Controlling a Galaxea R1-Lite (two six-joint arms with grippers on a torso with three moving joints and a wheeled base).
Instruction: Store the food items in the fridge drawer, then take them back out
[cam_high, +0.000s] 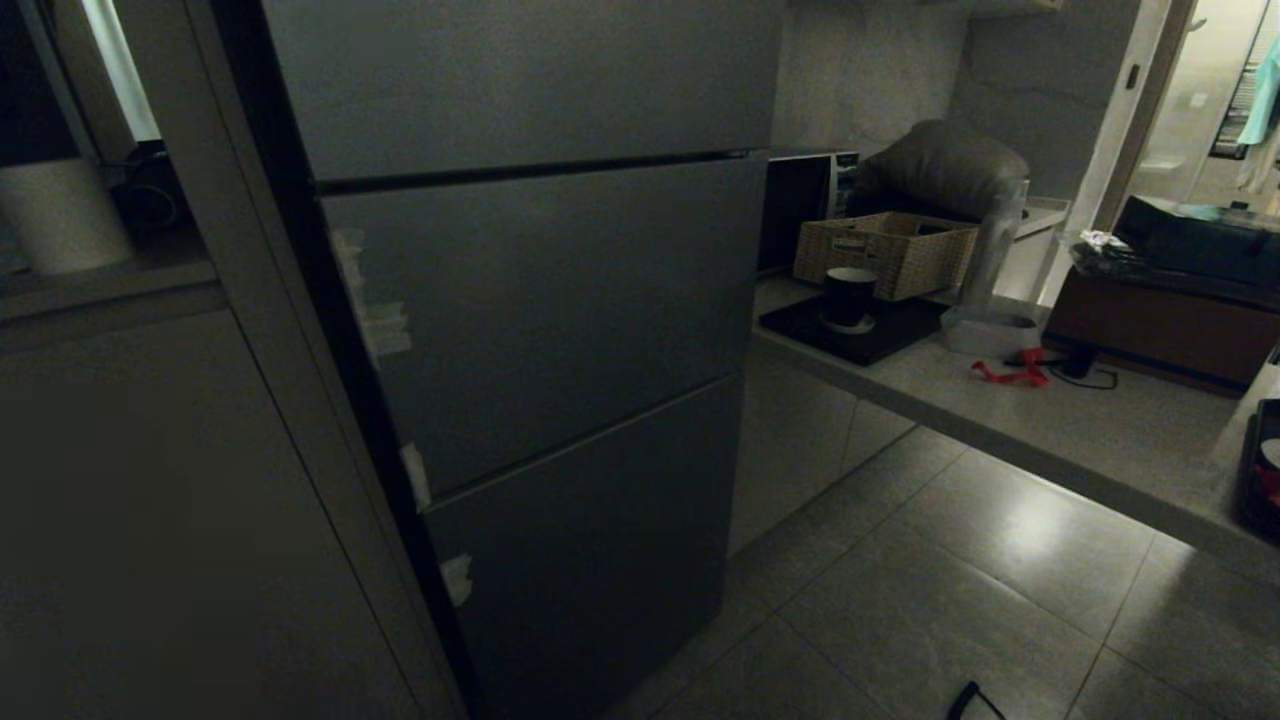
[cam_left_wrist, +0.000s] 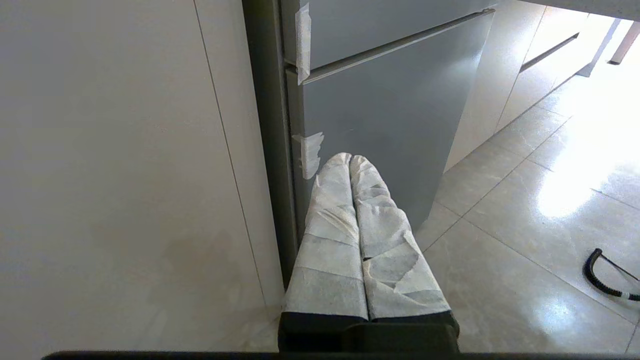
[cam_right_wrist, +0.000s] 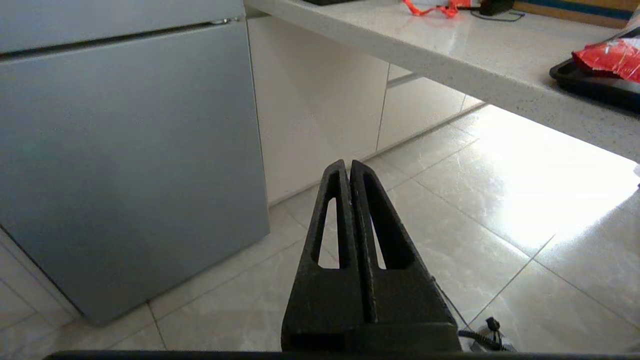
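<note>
Facing the fridge (cam_high: 540, 330) with all three door panels closed, the robot has neither arm in the head view. At far left stand the pale cabinets (cam_high: 150, 520); tape scraps (cam_high: 385, 330) mark the fridge's left edge. The fridge drawer is hidden behind the closed panels. The left gripper (cam_left_wrist: 350, 159), wrapped in white material, hangs low beside the bottom panel with its fingers pressed together, holding nothing. The right gripper (cam_right_wrist: 348, 165) points at the floor tiles (cam_right_wrist: 450, 240), fingers likewise pressed together and empty. Further right, red packaging, probably the food items (cam_right_wrist: 610, 52), lies on a dark tray (cam_right_wrist: 590, 82) on the countertop (cam_right_wrist: 450, 45). Risk: the flat panels offer little purchase, so a closed gripper may slip off the edge; a cable (cam_left_wrist: 602, 280) on the floor could snag the base.
</note>
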